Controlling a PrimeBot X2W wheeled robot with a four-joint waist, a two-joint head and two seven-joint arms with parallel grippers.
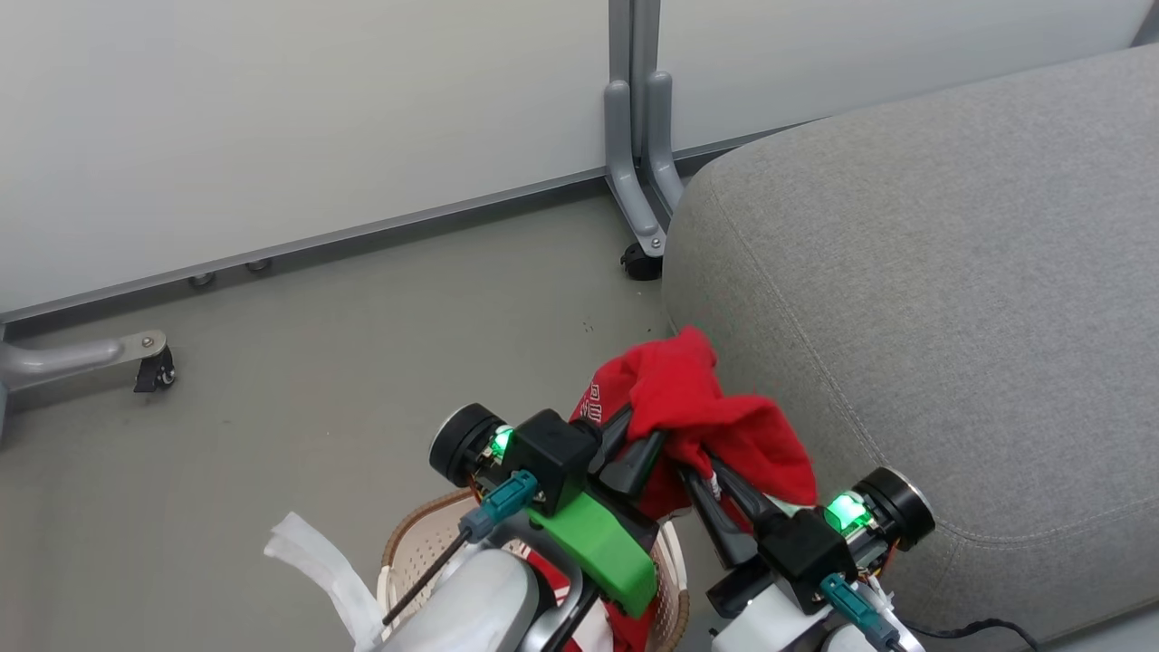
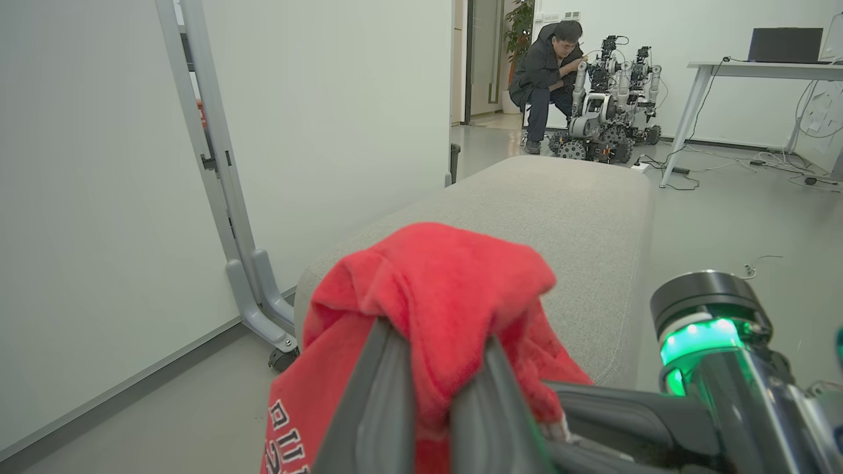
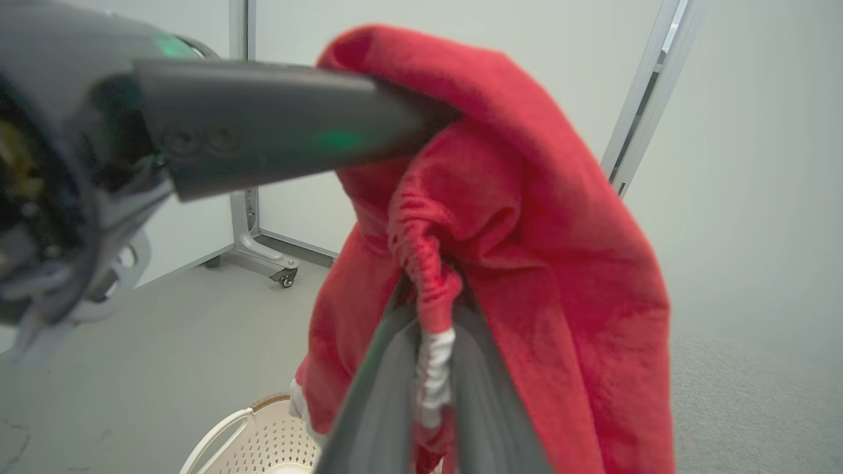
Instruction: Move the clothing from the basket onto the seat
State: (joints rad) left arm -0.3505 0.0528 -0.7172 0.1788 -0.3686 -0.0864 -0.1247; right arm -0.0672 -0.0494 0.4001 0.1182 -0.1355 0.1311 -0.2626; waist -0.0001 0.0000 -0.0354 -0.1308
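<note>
Clothing [image 1: 704,409] in the firm pinch of left fingers [image 1: 631,469] and right fingers [image 1: 724,530], above basket [image 1: 424,523], beside seat [image 1: 951,317].

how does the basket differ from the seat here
The basket is small cream perforated plastic with a brown rim; the seat is large grey woven fabric. The basket sits low on the floor; the seat rises at the robot's right. The red clothing, held by the left tool and right tool, hangs above the basket, not on the seat. Both are rounded.
</note>
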